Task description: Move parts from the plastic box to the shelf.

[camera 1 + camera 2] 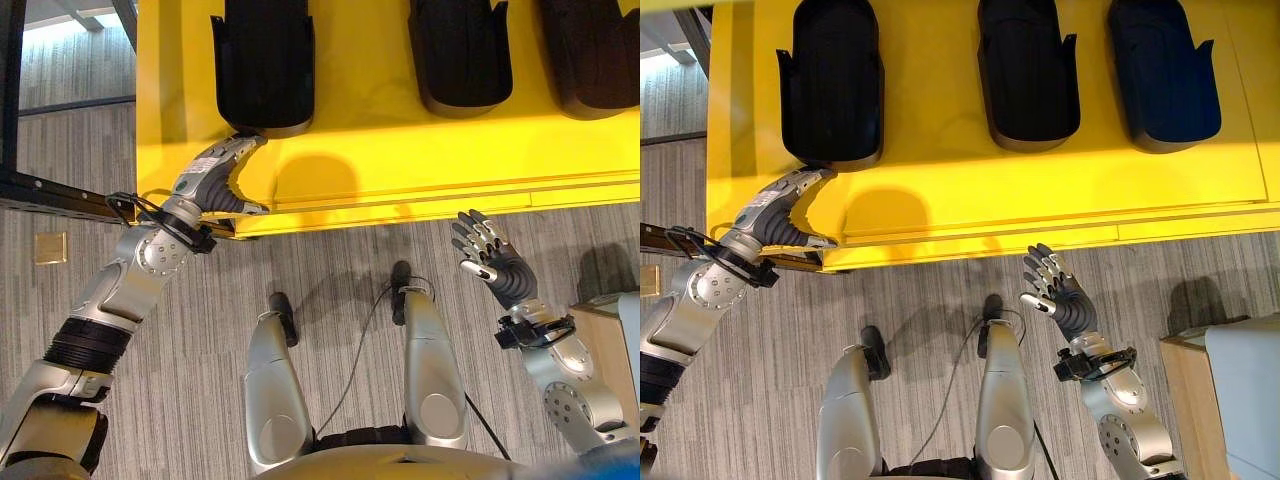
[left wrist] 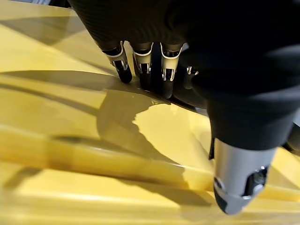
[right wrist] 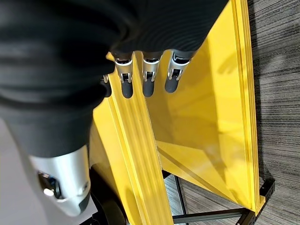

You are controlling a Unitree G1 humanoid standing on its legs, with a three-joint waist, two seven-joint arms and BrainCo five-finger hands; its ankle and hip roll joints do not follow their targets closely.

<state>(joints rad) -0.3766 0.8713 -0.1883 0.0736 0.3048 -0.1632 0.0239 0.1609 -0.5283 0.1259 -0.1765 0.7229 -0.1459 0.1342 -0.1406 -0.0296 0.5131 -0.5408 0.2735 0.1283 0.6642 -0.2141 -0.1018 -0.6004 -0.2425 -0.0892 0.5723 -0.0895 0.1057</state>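
a: yellow shelf (image 1: 400, 150) holds three black parts (image 1: 832, 80), l to r?
b: yep. my left hand (image 1: 215, 175), fingers straight, tips touching leftmost part's near end. right hand (image 1: 1060, 290) spread wide, holding nothing, above floor (image 1: 330, 265).

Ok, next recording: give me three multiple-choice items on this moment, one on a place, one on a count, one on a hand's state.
1. Where are the left robot hand's fingertips?
A. At the near end of the leftmost black part
B. On the floor
C. On the middle part

2. How many black parts lie on the yellow shelf?
A. One
B. Three
C. Five

3. What is the right robot hand doing?
A. Gripping a part
B. Pressing on the shelf
C. Open, holding nothing

Answers:
1 A: the left robot hand reaches to the near end of the leftmost black part.
2 B: three sit in a row on the yellow shelf.
3 C: the right robot hand hovers over the floor with its fingers spread.
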